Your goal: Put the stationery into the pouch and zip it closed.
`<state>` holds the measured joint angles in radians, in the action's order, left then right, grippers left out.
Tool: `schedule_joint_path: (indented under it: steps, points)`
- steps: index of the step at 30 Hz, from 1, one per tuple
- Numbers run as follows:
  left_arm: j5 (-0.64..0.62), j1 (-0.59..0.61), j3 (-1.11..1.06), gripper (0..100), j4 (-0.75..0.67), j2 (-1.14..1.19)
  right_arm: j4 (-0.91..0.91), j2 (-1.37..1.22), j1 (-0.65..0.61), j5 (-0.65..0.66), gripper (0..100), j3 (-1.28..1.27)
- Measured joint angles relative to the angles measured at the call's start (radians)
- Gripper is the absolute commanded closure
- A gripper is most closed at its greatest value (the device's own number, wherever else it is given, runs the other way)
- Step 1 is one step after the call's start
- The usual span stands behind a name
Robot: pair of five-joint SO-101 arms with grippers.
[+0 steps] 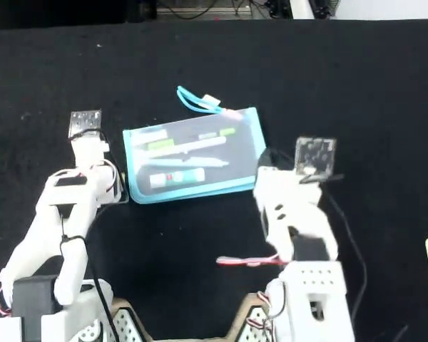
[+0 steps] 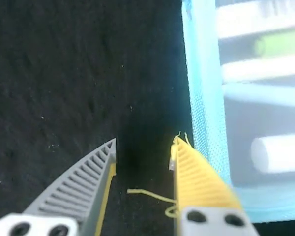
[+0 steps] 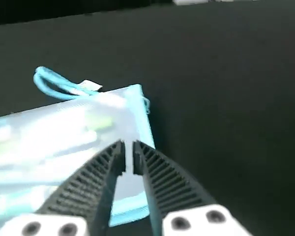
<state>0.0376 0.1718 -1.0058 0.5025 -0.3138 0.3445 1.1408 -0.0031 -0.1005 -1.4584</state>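
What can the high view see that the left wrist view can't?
The high view adds the whole pouch lying flat, its blue loop at a far corner, and the left arm and right arm, one at each end of it. The left wrist view adds a close look at the left tool, open beside the pouch's blue edge, with a yellow thread trailing from one finger. Both share the pouch, the stationery inside it and the black table.
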Motion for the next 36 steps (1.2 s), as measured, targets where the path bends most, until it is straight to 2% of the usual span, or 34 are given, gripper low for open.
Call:
schedule_joint_path:
  steps: [7, 12, 15, 30, 36]
  points:
    - [-0.046, 0.0, -0.005, 83, -0.015, 0.0, -0.117, -0.342, 0.055, -0.087, 97.5, 0.143]
    - [-0.064, 0.0, -0.005, 98, -0.015, 0.0, -0.212, -0.583, 0.063, -0.089, 98.7, 0.23]
    - [-0.066, 0.0, -0.005, 94, -0.015, 0.0, -0.226, -0.684, 0.063, -0.089, 98.7, 0.288]
    - [-0.066, 0.0, -0.005, 94, -0.015, 0.0, -0.232, -1.033, 0.081, -0.092, 98.7, 0.493]
    - [-0.066, 0.0, -0.005, 94, -0.015, 0.0, -0.081, -1.122, 0.058, -0.092, 98.7, 0.617]
